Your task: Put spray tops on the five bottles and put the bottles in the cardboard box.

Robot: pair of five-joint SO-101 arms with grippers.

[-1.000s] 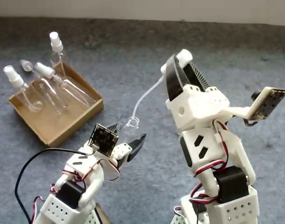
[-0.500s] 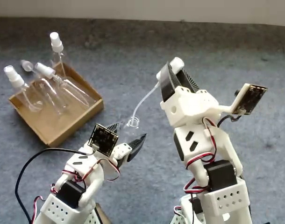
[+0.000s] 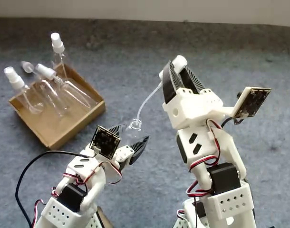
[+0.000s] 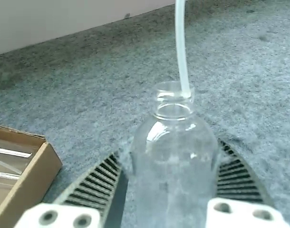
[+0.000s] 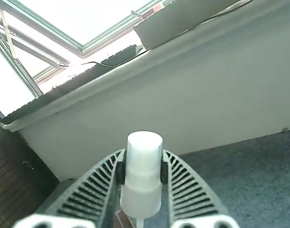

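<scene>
Clear bottle [image 4: 171, 156], white spray top [image 5: 142, 175]

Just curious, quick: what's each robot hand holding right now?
Left hand: closed on the open bottle.
Right hand: closed on the spray top.

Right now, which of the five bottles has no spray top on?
The bottle in the left gripper: open neck; the four in the cardboard box are capped.

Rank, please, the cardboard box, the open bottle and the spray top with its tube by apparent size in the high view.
1. cardboard box
2. spray top with its tube
3. open bottle; the left gripper hides most of it, so 2 and 3 are unsure.
</scene>
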